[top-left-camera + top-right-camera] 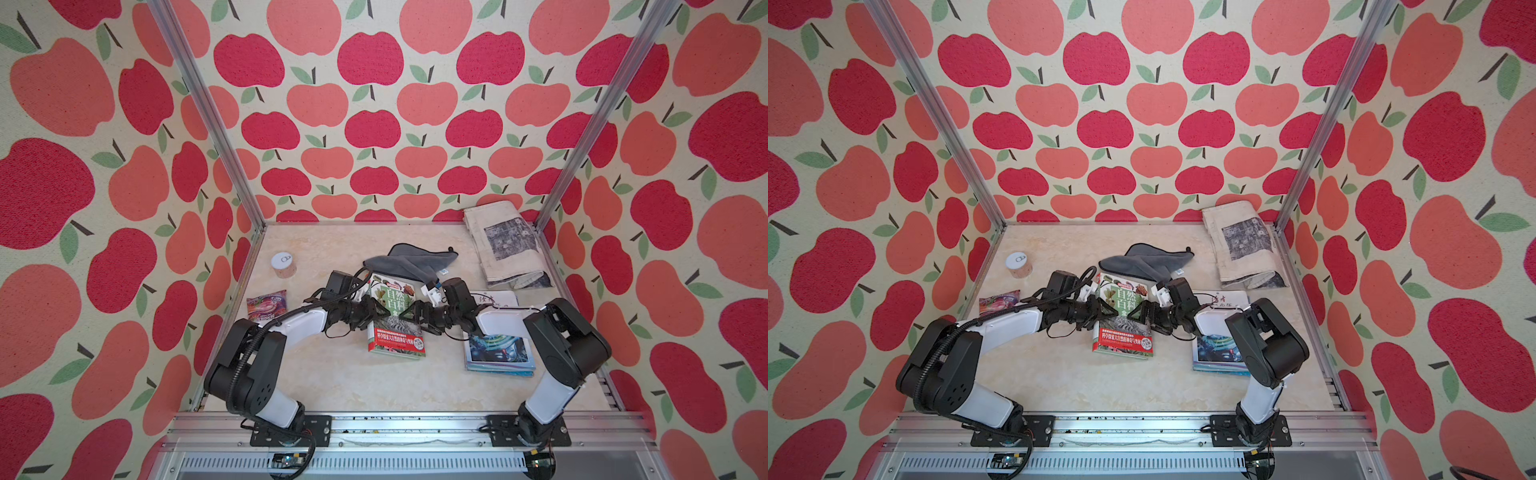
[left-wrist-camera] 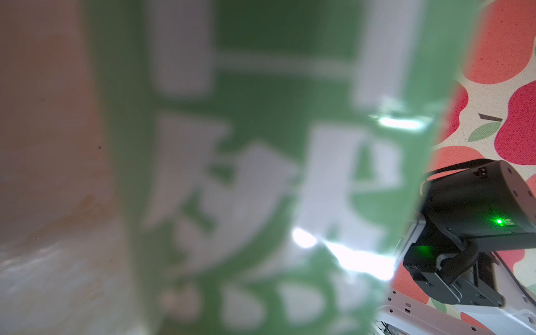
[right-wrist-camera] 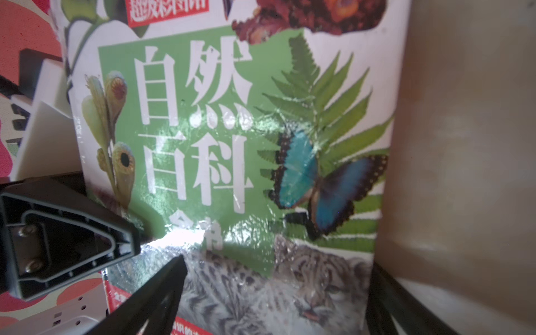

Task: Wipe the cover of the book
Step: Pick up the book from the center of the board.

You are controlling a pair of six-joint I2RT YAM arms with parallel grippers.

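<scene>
The book [image 1: 395, 332] is held tilted mid-table, with a green and white cover, a leopard picture and a red band; it shows in both top views [image 1: 1125, 336]. A grey cloth [image 1: 409, 259] lies crumpled just behind it, and neither gripper touches it. My left gripper [image 1: 376, 311] is at the book's left edge; one of its fingers [image 3: 72, 232] rests over the cover, the other is hidden. The blurred cover [image 2: 261, 145] fills the left wrist view. My right gripper [image 1: 409, 315] is at the book's right edge, its fingers either side of the leopard picture [image 3: 275, 295].
A folded newspaper [image 1: 505, 245] lies at the back right. A small lidded jar [image 1: 283, 265] and a snack packet [image 1: 267, 305] sit on the left. Blue and white booklets [image 1: 496, 353] lie under my right arm. Apple-patterned walls close three sides.
</scene>
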